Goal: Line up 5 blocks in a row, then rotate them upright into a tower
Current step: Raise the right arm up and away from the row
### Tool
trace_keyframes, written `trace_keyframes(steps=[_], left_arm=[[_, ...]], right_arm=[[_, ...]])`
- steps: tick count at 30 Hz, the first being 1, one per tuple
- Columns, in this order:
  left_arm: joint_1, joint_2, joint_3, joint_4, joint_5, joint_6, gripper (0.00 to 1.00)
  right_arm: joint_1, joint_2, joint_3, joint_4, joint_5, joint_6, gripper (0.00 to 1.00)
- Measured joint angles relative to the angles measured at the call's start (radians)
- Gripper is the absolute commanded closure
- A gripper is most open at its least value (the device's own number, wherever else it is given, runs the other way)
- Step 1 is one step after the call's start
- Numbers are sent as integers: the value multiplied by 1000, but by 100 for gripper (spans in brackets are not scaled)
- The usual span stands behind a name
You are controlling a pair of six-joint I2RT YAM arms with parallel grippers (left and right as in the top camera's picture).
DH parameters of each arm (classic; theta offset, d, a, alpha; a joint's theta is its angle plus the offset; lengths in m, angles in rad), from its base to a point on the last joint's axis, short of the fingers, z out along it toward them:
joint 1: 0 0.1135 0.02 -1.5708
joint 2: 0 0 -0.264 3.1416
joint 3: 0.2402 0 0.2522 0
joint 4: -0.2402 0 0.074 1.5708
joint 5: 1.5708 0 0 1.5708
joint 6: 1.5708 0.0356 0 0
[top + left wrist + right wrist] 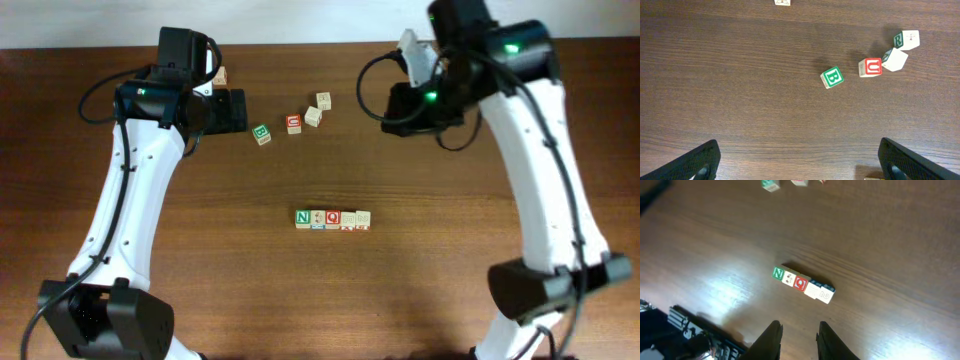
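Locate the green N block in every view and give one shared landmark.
Overhead: green N block, left end of the row, below centre.
Left wrist: not in it.
Right wrist: green N block, mid-frame, left end again.
Landmark: green B cube, above-left of it overhead, central in left wrist, top edge in right wrist.

Table [450,300]: dark wood.

Centre: row of five blocks [333,219], touching side to side, running left to right. Green N block [303,217] sits at the left end, then a pale block [317,217], then the red Q block [332,215]. The two blocks right of it have marks too small to read.

Further back, well apart from the row:
- green-marked block [262,134]
- red-marked block [294,124]
- two pale blocks [318,108] close together

One more block [220,76] is part-hidden beside the left arm [130,200].

Right arm [545,170] reaches in from the opposite side. Both wrists are toward the far edge, clear of the row.
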Motion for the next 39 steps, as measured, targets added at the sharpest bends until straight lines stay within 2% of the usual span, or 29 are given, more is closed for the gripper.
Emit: trace_keyframes(steps=[1,2,5,7,11,15,20,27,34,39], left_arm=[[0,0,0,-3,4,0,0],[0,0,0,-6,10,0,9],[0,0,0,-10,31,-3,46],[0,0,0,-16,47,-8,61],[0,0,0,-24,94,-10,75],[0,0,0,-49,156,-13,99],[0,0,0,-74,194,-15,100],[0,0,-8,-77,211,-15,100],[0,1,-157,-12,249,-15,100],[-20,10,-249,45,264,-14,100]], right_arm=[[-6,-23,0,-6,-4,-11,75],[-20,-67,0,-15,-6,-22,74],[-83,-208,7,-50,12,-40,71],[-137,-291,8,-60,24,-47,70],[-233,-403,-5,-60,35,-50,70],[-261,-423,-113,-58,30,-51,71],[-262,-386,-355,10,23,-52,71],[-262,-380,-728,269,-77,-52,71],[-262,-380,-1035,514,-171,-37,71],[-262,-380,-1175,633,-190,18,71]])
